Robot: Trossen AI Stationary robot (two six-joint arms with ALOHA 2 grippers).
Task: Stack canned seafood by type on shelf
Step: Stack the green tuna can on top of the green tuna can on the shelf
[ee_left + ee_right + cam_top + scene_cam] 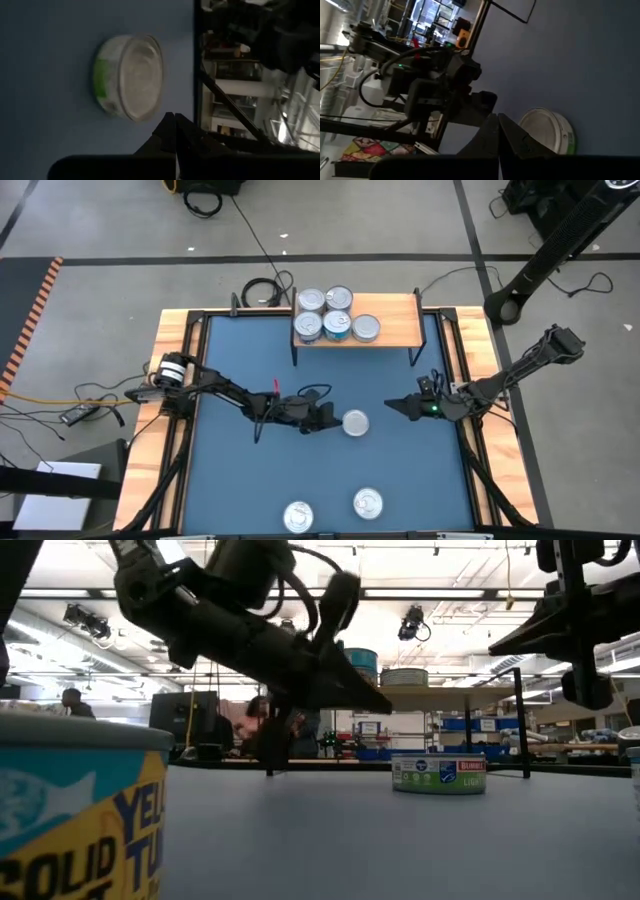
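1. Left gripper (pixel 332 420) reaches low across the table's (pixel 240 480) middle, jaws together, tip just beside a lone can (pixel 355 422).
2. Right gripper (pixel 392 406) points at it from the right edge, jaws together.
3. Roughly five cans (pixel 338 327) sit on the shelf (pixel 400 320) at the far edge.

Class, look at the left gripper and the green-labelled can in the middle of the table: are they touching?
Apart. The left wrist view shows blue table between the shut left gripper and the green-labelled can.

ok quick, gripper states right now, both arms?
Left gripper: shut, empty, beside the flat round green-labelled tin with silver lid mid-table.
Right gripper: shut, empty, on that tin's other side.
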